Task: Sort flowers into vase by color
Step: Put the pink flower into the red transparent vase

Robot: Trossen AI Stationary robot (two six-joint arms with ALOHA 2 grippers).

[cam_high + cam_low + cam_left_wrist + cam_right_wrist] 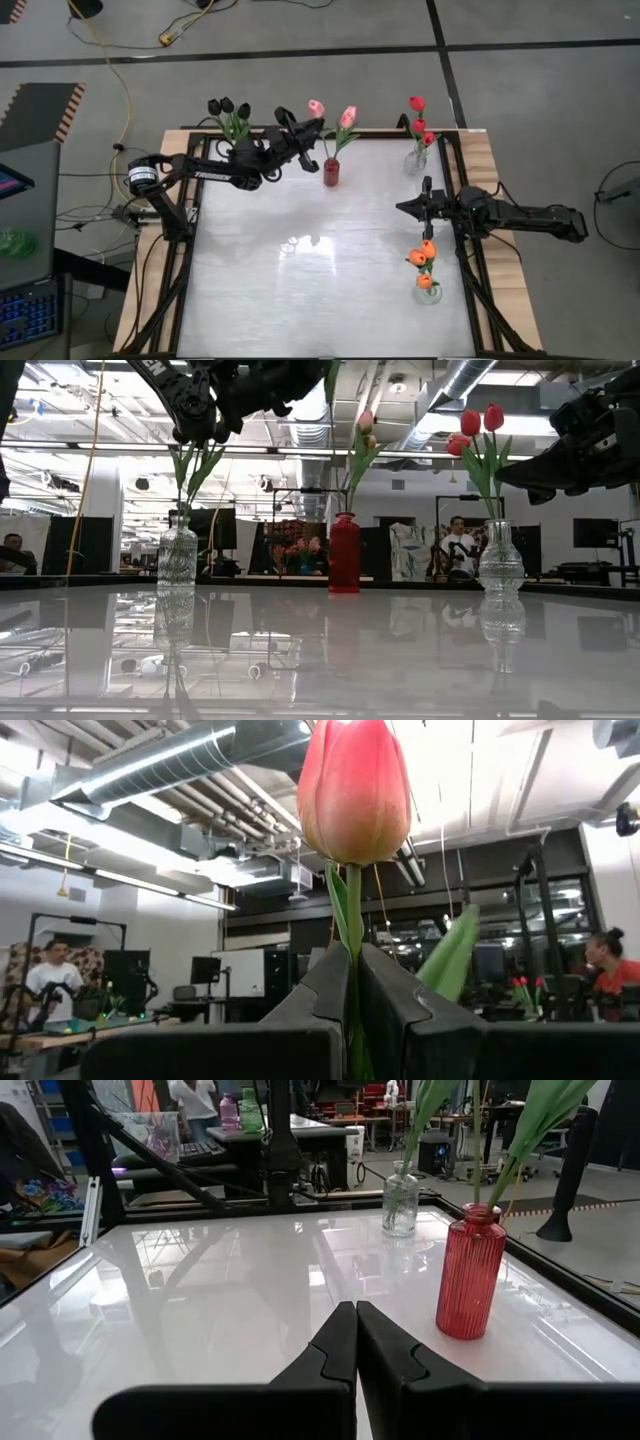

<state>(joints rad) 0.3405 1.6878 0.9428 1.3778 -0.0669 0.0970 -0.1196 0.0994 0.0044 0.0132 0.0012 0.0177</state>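
The left tool [318, 125] is clenched on the stem of a pink tulip [352, 790], held high over the far edge of the desk [300, 270], its lower end in the red vase [331, 172] that already holds another pink tulip [348, 117]. In the left wrist view the stem runs straight up between the dark fingers [325, 985], gripped high on the stalk.

The risk, as I judge it, lies in letting go of that thin stem, now in the narrow red neck. A slightly off release could catch the standing flower's leaves or nudge the vase over. The stem may also bend or slide in the grip.

The right tool [404, 207] is clenched on nothing, waiting low over the right side of the desk. It sits between the clear vase of red tulips [418, 122] and the clear vase of orange tulips [424, 262]. Black tulips [228, 106] stand in a clear vase at the far left corner.

No brand, label or writing can be read on the vases or the desk.
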